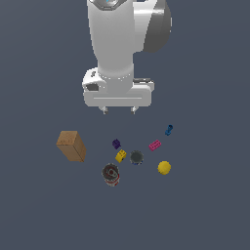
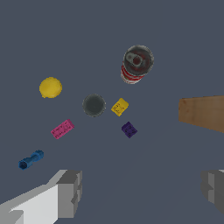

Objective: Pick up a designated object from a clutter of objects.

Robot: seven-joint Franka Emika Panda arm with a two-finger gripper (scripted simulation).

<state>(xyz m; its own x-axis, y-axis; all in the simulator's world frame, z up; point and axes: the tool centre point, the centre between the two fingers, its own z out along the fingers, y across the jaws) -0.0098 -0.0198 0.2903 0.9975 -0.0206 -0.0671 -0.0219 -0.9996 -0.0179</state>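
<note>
Above the bench, the pincer (image 1: 118, 111) is held open and empty; the blue bolt-like piece (image 1: 168, 130) is left ungripped, beside the magenta brick (image 1: 155, 145).

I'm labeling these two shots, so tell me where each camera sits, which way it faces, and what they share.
Exterior view: off the arm, looking down at the floor and clutter; the arm and its hand hang above the items, fingers apart.
Wrist view: on the wrist, looking down past the open hand; both fingertips show at the edge.
Shared: blue bolt-like piece, yellow ball, red can, brown box.
</note>
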